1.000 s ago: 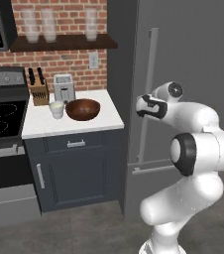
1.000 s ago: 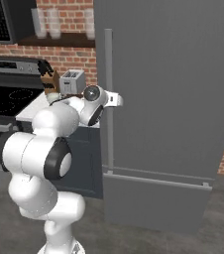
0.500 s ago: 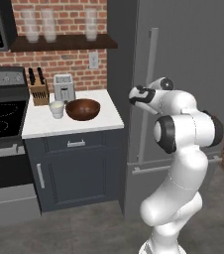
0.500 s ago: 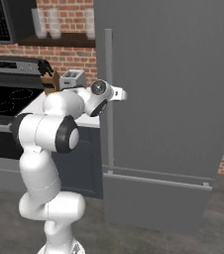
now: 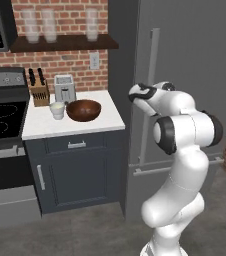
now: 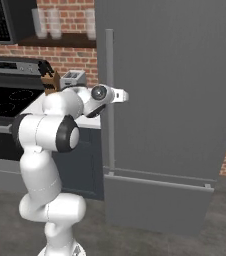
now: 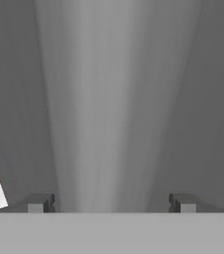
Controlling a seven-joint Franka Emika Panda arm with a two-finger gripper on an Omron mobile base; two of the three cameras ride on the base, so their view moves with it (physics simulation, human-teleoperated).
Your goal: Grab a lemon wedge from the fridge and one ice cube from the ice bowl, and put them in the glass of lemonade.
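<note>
Zero readable labels or brand marks anywhere. Counts: one tall dark-grey fridge (image 5: pixel 195 75), door shut, with one long vertical grey bar handle (image 5: pixel 149 95); one wide reddish-brown wooden ice bowl (image 5: pixel 83 109); one short whitish cup of lemonade (image 5: pixel 57 110) just left of the bowl; one silver toaster (image 5: pixel 64 89); one wooden knife block (image 5: pixel 39 91); three tall clear glasses (image 5: pixel 47 24) on the dark wall shelf (image 5: pixel 65 43). Bowl, cup, toaster and block all sit on the white table (image 5: pixel 105 120) over the dark cabinet, beside the black stove (image 5: pixel 0 117). Gripper (image 7: pixel 109 202) is up at the fridge handle: in the hand view the two small grey fingers (image 7: pixel 40 202) stand wide, one on each side of the bar, with gaps visible on both sides, so not gripping it. Right base view shows the gripper (image 6: pixel 119 96) level with the bar's upper half. Lemon wedge can't be located with the door closed.
</note>
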